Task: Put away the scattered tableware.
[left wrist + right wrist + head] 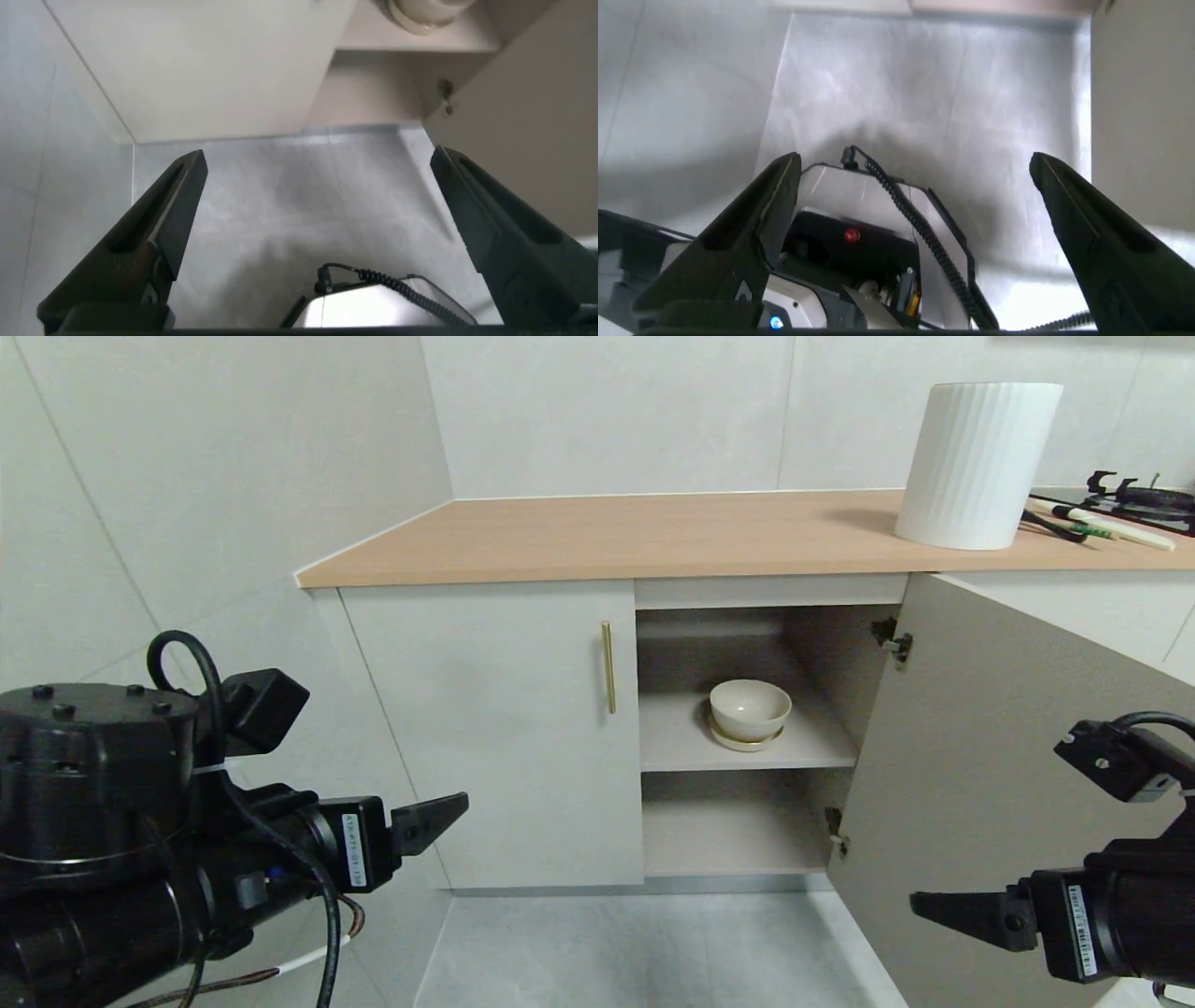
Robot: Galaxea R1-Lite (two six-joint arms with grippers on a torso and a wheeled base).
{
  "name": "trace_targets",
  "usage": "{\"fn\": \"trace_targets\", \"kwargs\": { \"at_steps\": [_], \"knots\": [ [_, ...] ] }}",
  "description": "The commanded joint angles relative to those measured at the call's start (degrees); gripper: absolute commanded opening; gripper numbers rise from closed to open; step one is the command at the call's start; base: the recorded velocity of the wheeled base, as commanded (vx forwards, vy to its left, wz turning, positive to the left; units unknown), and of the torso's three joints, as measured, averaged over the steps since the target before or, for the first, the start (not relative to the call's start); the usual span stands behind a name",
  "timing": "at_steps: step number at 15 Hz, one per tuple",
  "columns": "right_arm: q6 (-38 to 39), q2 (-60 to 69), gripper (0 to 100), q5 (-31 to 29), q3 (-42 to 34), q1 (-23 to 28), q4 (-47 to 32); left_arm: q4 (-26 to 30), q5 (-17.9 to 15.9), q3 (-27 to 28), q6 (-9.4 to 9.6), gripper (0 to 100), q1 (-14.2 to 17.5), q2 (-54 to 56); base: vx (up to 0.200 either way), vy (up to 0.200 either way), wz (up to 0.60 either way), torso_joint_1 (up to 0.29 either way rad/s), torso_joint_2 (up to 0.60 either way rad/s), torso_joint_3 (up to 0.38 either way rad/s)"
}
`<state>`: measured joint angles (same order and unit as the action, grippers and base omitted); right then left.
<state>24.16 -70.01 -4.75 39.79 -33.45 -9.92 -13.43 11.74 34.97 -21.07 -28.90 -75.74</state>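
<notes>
Tableware: round cream glazed bowl [750,707], smooth and glossy, sitting upright on a flat gold-rimmed plate [742,745]. The pair rests on the upper shelf [681,747] of the cupboard, towards the right side and near the front edge.
Cupboard: matte pale-grey base cabinet. Its left door [495,728] is shut and carries a slim vertical brass bar handle [608,667]. The right door [971,756] is swung wide open towards the near right, metal hinges showing. The lower shelf [728,835] is plain grey board.
Worktop: warm wood-grain countertop [653,537], smooth, running along white tiled walls. At far right stands a tall white ribbed cylinder [976,462], upright. Just beside it to the right lie pale chopsticks [1111,525], and beyond those is a black gas burner grate [1144,497].
Floor: grey stone-look tile [644,943], faintly mottled.
Left arm: low at near left, forearm level, black left gripper [439,817] pointing towards the shut door and well short of it. From the wrist, the claw [318,233] is spread wide, its wedge-shaped fingers holding nothing, floor beneath.
Right arm: low at near right, level, black right gripper [948,910] pointing left in front of the open door. Its claw [915,233] is likewise spread wide, gripping nothing, well apart from the bowl.
</notes>
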Motion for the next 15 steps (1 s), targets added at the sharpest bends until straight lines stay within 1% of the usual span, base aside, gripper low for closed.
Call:
{"fn": "trace_targets", "kwargs": {
  "at_steps": [1,9,11,13,15],
  "knots": [
    [-0.08,-0.30,100,0.01,-0.06,-0.04,0.08,-0.01,0.04,-0.08,-0.03,100,-0.10,-0.29,-0.200,0.000,0.00,0.002,0.00,0.002],
    [-0.43,0.14,100,-0.08,-0.06,-0.04,-0.36,-0.01,-0.14,-0.26,0.06,100,-0.36,-0.29,0.000,0.000,0.00,0.000,0.00,0.000],
    [-1.93,0.93,100,-0.52,0.46,0.14,-3.96,-0.01,-0.05,-0.26,0.06,100,-0.36,-0.29,0.000,0.000,0.00,0.000,0.00,0.000],
    [-4.03,2.51,100,-0.96,1.69,0.40,-9.15,-0.01,0.04,-0.26,0.06,100,-0.36,-0.37,0.000,-0.200,0.00,0.005,0.00,0.007],
    [-4.30,2.86,100,-1.05,3.01,0.49,-13.19,-0.01,0.04,-0.26,0.06,100,-0.36,-0.37,0.000,-0.200,0.00,0.002,0.00,0.002]
  ]
}}
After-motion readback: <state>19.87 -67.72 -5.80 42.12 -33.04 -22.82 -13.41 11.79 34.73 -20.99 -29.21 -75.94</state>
